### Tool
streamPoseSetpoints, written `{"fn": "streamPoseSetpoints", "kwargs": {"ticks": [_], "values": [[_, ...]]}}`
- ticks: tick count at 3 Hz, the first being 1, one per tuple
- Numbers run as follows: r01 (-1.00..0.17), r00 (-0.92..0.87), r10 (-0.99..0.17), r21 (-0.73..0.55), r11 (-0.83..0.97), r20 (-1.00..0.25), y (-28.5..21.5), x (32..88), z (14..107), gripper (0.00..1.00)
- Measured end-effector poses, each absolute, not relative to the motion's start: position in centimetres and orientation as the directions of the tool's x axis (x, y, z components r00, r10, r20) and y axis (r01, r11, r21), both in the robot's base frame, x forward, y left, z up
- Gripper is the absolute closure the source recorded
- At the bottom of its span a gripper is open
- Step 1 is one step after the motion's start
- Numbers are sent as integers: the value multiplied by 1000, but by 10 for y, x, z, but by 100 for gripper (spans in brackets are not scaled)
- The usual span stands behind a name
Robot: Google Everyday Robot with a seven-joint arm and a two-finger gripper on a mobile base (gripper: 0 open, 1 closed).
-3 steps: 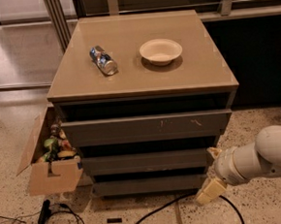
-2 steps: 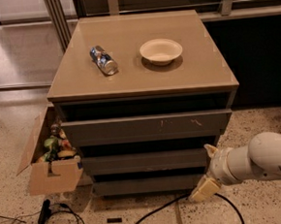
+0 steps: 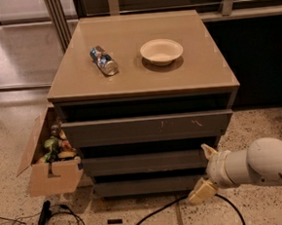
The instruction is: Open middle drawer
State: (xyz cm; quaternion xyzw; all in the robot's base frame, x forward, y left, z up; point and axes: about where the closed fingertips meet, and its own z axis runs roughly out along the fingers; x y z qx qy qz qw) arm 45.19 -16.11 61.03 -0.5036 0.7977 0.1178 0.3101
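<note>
The cabinet (image 3: 216, 79) holds three grey-brown drawers. The middle drawer (image 3: 144, 162) shows a plain flat front, closed, below the taller scuffed top front (image 3: 147, 128) and above the bottom front (image 3: 144, 185). My gripper (image 3: 205, 172) is at the cabinet's lower right corner, on a white arm (image 3: 262, 164) coming in from the right. It is open, with one cream fingertip (image 3: 208, 151) by the right end of the middle drawer front and the other (image 3: 201, 192) down near the floor. Nothing is held between them.
A crushed can (image 3: 104, 60) and a cream bowl (image 3: 161, 51) rest on the cabinet top. An open cardboard box (image 3: 51, 177) full of items stands left of the cabinet. Black cables (image 3: 154, 214) run across the speckled floor in front.
The gripper and arm have moved left, closer to the right end of the middle drawer front. The drawers have not moved.
</note>
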Motion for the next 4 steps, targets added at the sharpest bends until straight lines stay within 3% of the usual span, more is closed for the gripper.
{"fn": "streamPoseSetpoints", "kwargs": {"ticks": [2, 4], "values": [[-894, -137, -802, -277, 353, -581, -97, 474, 593, 0], [-893, -182, -784, -235, 385, -593, -109, 511, 544, 0]]}}
